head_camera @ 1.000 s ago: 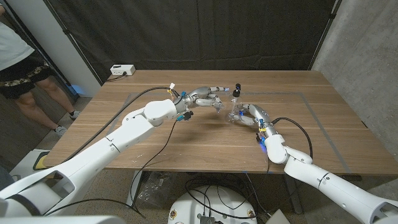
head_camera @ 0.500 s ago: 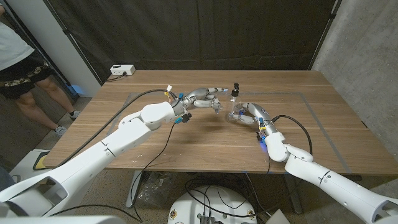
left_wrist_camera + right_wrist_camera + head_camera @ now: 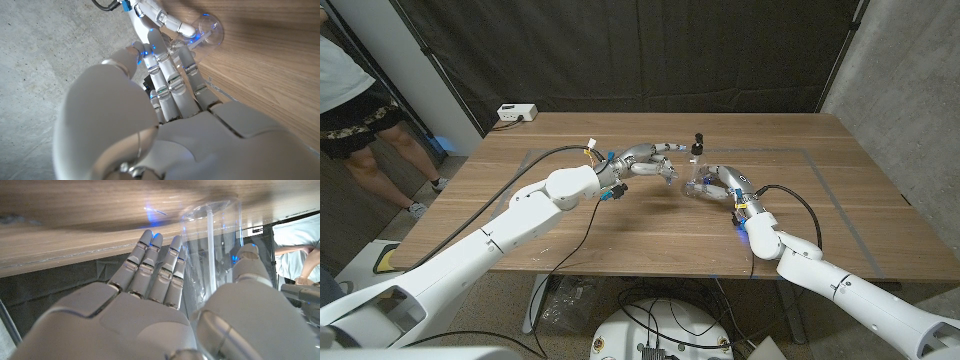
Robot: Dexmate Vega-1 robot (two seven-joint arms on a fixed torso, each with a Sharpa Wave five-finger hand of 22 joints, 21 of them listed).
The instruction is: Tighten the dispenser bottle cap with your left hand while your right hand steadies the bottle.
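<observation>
Little has moved: right hand [image 3: 717,181] grips the unlabelled clear bottle [image 3: 698,177], left hand [image 3: 660,160] spread beside its black cap [image 3: 699,141].

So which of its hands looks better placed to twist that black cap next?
The left hand. Its fingers reach toward the black cap from beside the bottle, apparently not yet touching. The right hand is wrapped around the clear bottle lower down, holding it steady, so it isn't free.

Glossy white arms with black cables, silver-grey segmented robot hands, blue lights at the wrists.
</observation>
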